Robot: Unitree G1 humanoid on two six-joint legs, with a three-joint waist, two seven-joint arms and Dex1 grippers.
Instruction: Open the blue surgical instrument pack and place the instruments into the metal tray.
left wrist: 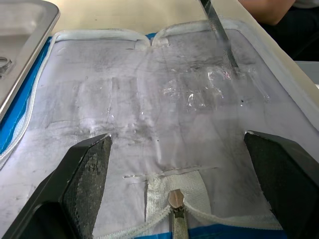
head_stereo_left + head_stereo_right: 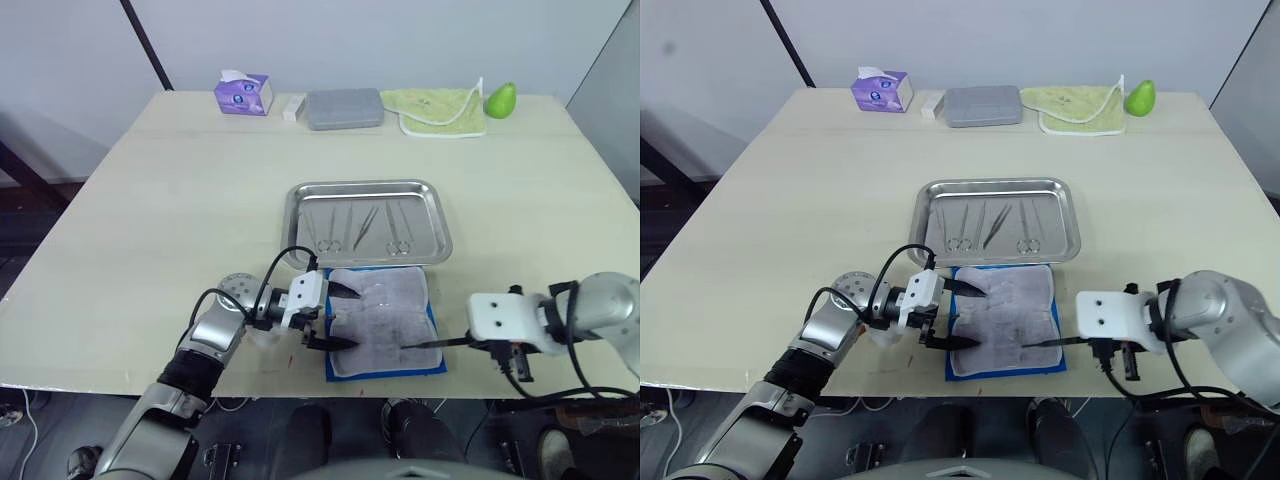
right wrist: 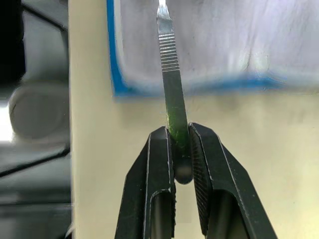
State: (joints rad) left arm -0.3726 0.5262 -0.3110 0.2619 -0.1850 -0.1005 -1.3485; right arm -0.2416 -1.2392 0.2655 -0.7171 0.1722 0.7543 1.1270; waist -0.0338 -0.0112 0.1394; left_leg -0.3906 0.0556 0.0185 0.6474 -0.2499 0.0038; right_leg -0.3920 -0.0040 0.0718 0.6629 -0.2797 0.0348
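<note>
- While the right gripper (image 3: 180, 137) is clamped tight on the handle end of a slim flat tool (image 3: 169, 74), maybe a scalpel handle, that tool's far end reaches over the opened pack (image 2: 385, 320), and I can't tell if it's touching the liner.
- Left gripper (image 2: 333, 317) has its fingers spread wide with nothing between them, parked at the pack's left edge, one finger over the liner and one near the front corner.
- Pack sits flat near the front edge of the table (image 2: 150, 230), grey-white inside facing up with a blue border around it, just in front of the tray (image 2: 367, 192).
- Tray already has several tools (image 2: 362, 228) lying in it, scissors or forceps with ring handles plus a couple of thin ones.
- From the left wrist view the liner looks pretty much bare apart from that one held tool.
- My read: this is the step of moving one of the last tools, maybe the very last.
- Next move would be lifting it clear of the liner, carrying it forward over the tray's near rim and letting go low, in a free spot.
- Thin flat handle could twist in the fingers, so slow is better.
- Back of the table has a tissue box (image 2: 243, 94), a grey box (image 2: 344, 108), a green cloth (image 2: 436, 108) and a pear (image 2: 500, 99), all well away.
</note>
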